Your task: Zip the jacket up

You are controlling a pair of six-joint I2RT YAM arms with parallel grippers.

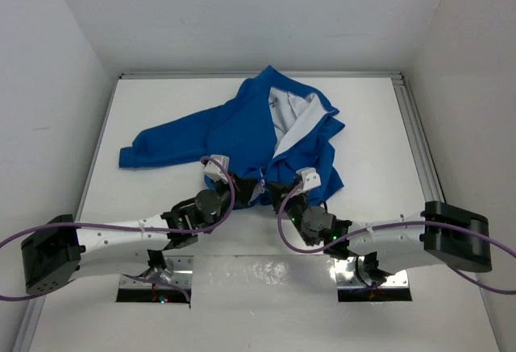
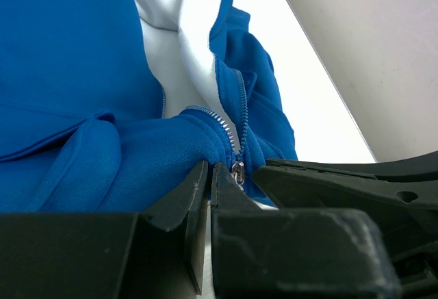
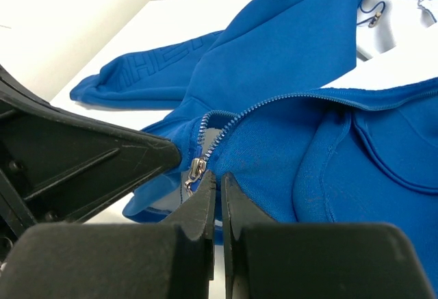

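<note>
The jacket [image 1: 234, 130] lies unzipped, right at both grippers' tips. It looks soft and floppy, likely to bunch; take the small metal pull [image 3: 196, 170] just left of the right gripper [image 3: 217, 179]. That one and the left gripper [image 2: 209, 176] are closed; whether either pinches cloth is unclear.

The jacket [image 1: 242, 126] lies on the surface [image 1: 153, 102] ahead of me, one sleeve [image 1: 161, 147] stretched left, collar [image 1: 278, 98] at the far side. My left tool [image 2: 209, 170] and right tool [image 3: 217, 176] sit close together at its near hem, the zipper pull [image 3: 196, 170] between them.
</note>
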